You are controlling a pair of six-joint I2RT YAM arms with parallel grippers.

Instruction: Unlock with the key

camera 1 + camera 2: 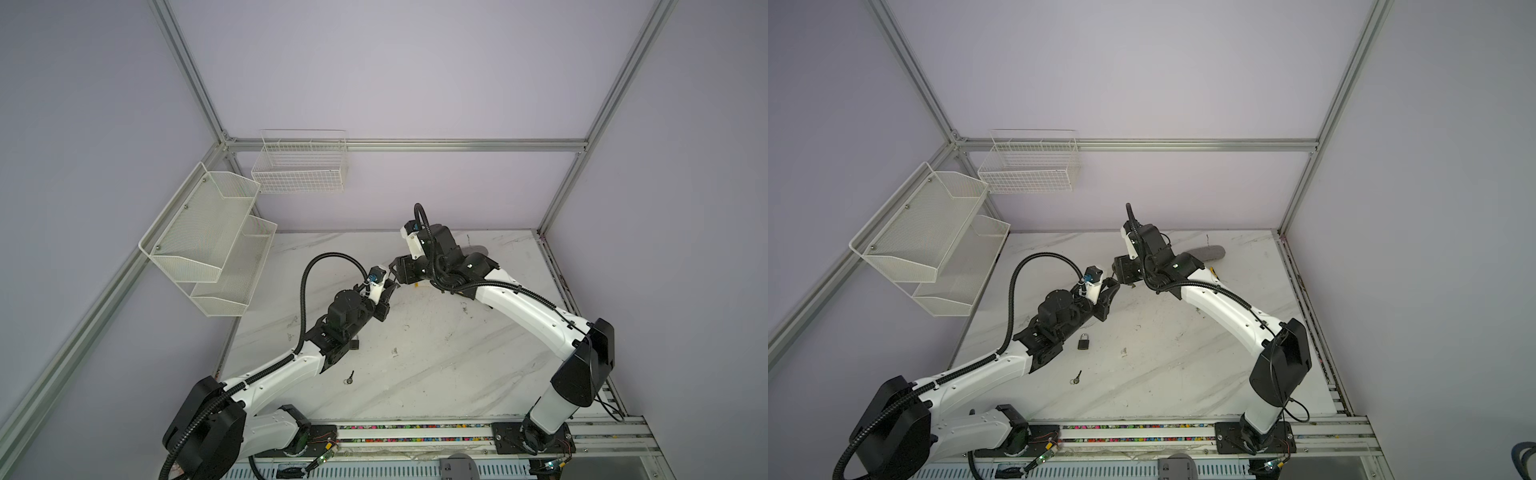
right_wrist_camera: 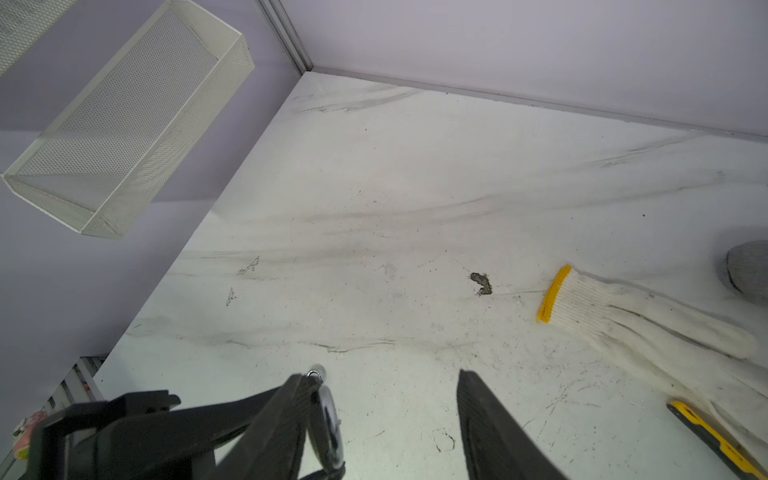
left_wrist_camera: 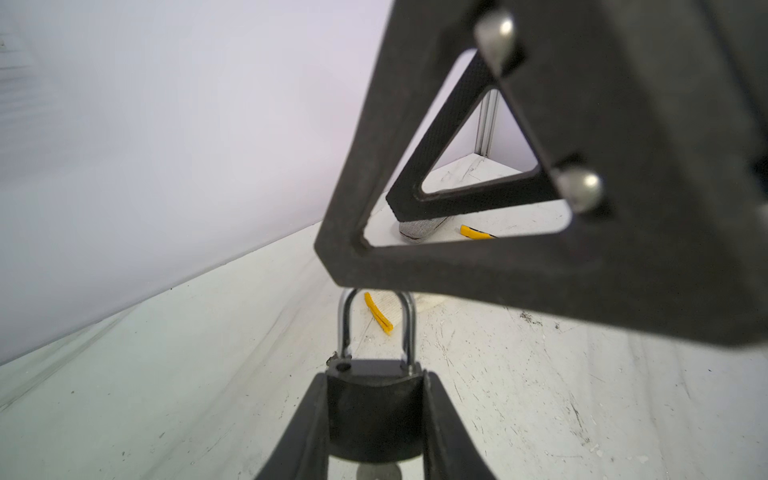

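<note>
This is a robotics lab cell (nobody's kitchen): aluminium frame [image 1: 407, 144], blank lilac walls [image 1: 395, 62], two robot arms [image 1: 519, 299] bolted to a rail [image 1: 415, 434].

Key [image 1: 1075, 377] on table [image 1: 1183, 374], padlock [image 1: 1083, 341] behind it

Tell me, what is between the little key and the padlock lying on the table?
Nothing. In a top view, the strip of table between the key and the padlock lying there is bare marble.
</note>
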